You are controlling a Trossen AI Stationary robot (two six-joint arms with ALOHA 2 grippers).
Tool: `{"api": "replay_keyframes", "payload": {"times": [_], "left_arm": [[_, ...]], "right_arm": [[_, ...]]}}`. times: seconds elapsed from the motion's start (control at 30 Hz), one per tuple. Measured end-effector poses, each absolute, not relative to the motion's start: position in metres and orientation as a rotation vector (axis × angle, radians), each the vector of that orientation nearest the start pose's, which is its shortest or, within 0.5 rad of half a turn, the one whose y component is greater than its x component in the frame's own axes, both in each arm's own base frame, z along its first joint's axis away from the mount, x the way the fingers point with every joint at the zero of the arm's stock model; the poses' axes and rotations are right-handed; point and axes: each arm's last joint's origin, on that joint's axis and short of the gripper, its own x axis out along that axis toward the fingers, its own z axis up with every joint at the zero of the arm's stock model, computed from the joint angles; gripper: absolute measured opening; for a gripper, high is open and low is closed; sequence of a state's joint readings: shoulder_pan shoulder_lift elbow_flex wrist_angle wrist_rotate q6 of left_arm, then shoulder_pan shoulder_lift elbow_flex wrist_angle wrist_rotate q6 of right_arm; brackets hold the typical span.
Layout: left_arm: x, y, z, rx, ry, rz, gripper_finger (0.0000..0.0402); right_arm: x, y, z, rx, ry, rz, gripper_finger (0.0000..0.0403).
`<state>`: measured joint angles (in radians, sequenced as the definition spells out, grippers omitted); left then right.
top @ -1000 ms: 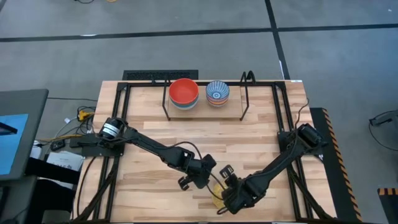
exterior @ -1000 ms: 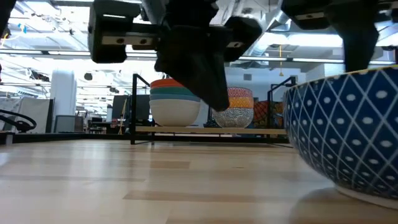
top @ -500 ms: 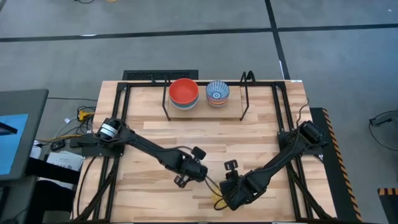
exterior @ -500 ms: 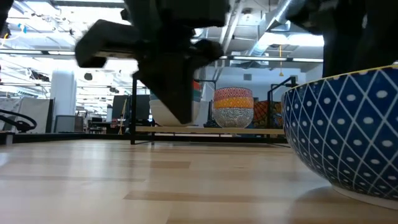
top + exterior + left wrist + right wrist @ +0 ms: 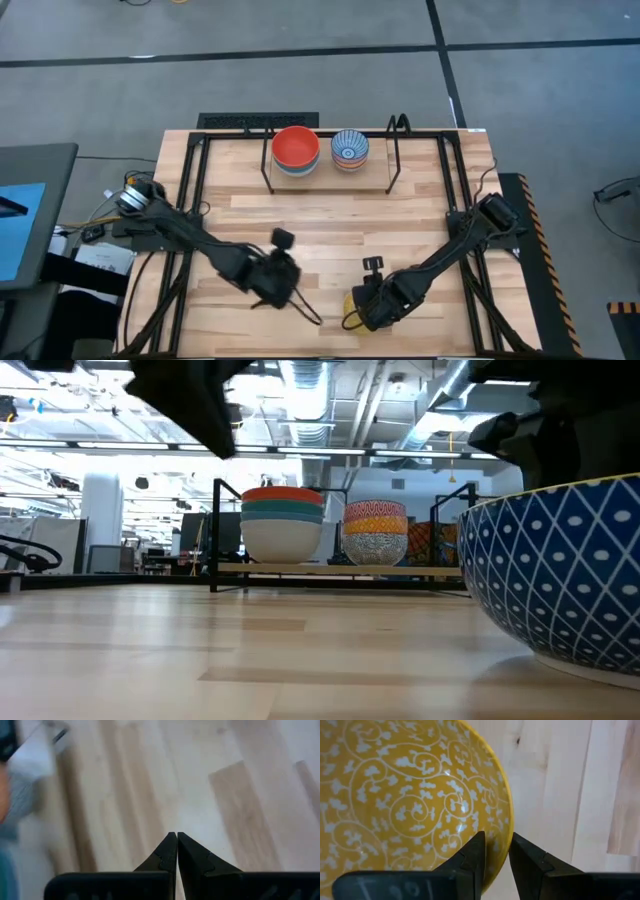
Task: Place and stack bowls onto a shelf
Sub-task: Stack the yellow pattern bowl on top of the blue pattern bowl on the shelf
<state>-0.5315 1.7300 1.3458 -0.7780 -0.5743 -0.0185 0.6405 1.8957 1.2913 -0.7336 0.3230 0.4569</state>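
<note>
A bowl, yellow patterned inside (image 5: 410,795) and blue-white patterned outside (image 5: 560,580), is near the table's front edge, right of the middle (image 5: 349,300). My right gripper (image 5: 495,840) is closing on its rim. My left gripper (image 5: 176,842) is shut and empty above the table, left of the bowl (image 5: 275,283). The shelf (image 5: 330,178) stands at the far middle. It carries two stacks of bowls on its board: one with a red bowl on top (image 5: 296,148), and one with a blue-white patterned bowl on top (image 5: 350,148). My right gripper straddles the bowl's rim (image 5: 508,827), one finger inside the bowl and one outside. The fingers come from above, slanting in from the table's right. The bowl stays low over the table with its opening up; whether its foot rests on the wood, I cannot tell.
The shelf's black wire uprights (image 5: 396,150) and the table's black frame rails (image 5: 445,170) stand around the far part. In the low view the two stacks (image 5: 283,525) (image 5: 375,532) stand side by side on the board (image 5: 340,568). Bare wood lies between the grippers and the shelf.
My left gripper has drawn away from the bowl, toward the table's left edge and up. My right gripper and the bowl have stayed nearly in place.
</note>
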Motion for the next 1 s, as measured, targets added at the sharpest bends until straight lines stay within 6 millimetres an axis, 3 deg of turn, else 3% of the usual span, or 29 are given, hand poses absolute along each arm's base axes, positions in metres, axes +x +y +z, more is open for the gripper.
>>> {"api": "replay_keyframes", "payload": {"times": [0.17,0.3,0.5,0.67,0.87,1.0], "left_arm": [[0.266,-0.152,0.247,0.466,0.815,0.175,0.0000],[0.241,-0.145,0.235,0.308,0.655,0.180,0.0000],[0.226,-0.135,0.209,0.102,0.501,0.175,0.0002],[0.225,-0.134,0.186,0.086,0.478,0.170,0.0026],[0.231,-0.133,0.162,0.064,0.499,0.242,0.0075],[0.237,-0.129,0.143,0.065,0.540,0.310,0.0102]], "right_arm": [[0.303,0.203,0.171,-0.151,1.221,0.029,0.0090],[0.309,0.193,0.172,-0.111,1.231,0.023,0.0054],[0.316,0.163,0.191,-0.052,1.229,0.007,0.0038],[0.320,0.109,0.239,0.003,1.119,-0.082,0.0038],[0.311,0.014,0.295,0.119,0.906,-0.309,0.0037],[0.297,-0.047,0.318,0.204,0.770,-0.500,0.0038]]}}
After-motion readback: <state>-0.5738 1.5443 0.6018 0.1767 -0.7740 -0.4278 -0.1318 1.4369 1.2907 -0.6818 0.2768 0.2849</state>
